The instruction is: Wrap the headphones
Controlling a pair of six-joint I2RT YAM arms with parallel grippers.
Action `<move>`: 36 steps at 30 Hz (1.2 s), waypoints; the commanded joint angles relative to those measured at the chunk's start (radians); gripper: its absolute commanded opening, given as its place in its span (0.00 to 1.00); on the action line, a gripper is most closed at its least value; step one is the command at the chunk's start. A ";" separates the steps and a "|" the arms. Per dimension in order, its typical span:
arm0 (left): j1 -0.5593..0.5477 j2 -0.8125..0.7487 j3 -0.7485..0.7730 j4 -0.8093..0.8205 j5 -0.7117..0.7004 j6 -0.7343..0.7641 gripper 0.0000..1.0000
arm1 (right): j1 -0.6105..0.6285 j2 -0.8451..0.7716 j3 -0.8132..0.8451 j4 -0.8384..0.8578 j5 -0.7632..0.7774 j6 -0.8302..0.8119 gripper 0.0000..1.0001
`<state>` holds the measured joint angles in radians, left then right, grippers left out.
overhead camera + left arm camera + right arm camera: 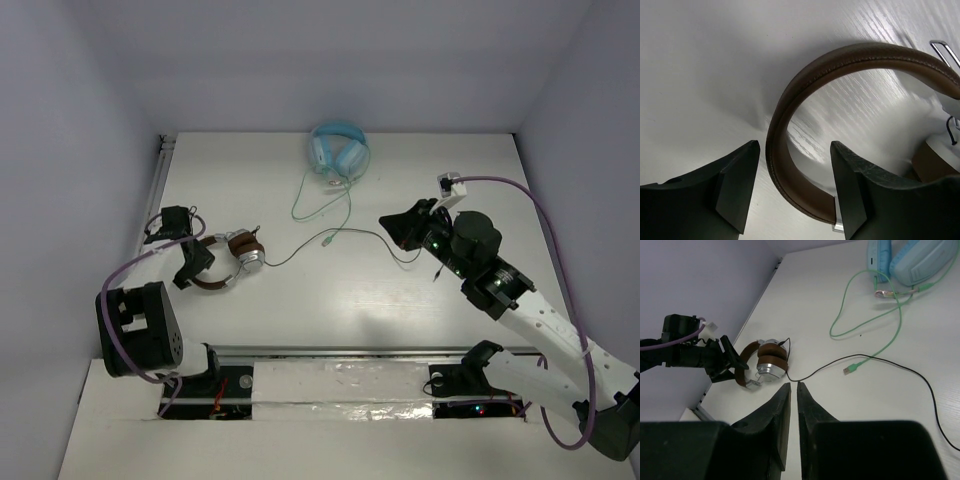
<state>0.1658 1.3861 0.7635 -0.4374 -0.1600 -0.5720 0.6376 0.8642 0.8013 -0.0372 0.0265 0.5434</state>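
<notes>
The brown headphones (240, 258) lie on the white table at the left, with the silver earcups stacked and the headband (790, 100) curving towards the left arm. My left gripper (196, 265) is open and straddles the headband (742, 371). In the left wrist view the band passes between the fingers (740, 180) with a gap on each side. The thin dark cable (350, 230) trails right from the earcups (771, 365) towards my right gripper (388, 224). The right gripper (794, 385) hovers above the table, its jaws a narrow slit apart with nothing between them.
Light blue headphones (338, 148) sit at the back centre. Their pale green cable (325, 205) loops forward, and its plug (852, 369) lies beside the dark cable (875, 356). A wall runs along the table's left edge, close behind the left arm.
</notes>
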 commanded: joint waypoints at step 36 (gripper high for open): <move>-0.112 -0.254 0.258 0.060 0.595 0.207 0.00 | 0.011 0.295 0.053 0.131 -0.207 -0.155 0.61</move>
<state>0.0605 1.1893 0.9695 -0.3981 0.2951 -0.3531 0.6392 1.1755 0.7799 0.0349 -0.1455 0.4473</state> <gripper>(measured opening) 0.043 0.605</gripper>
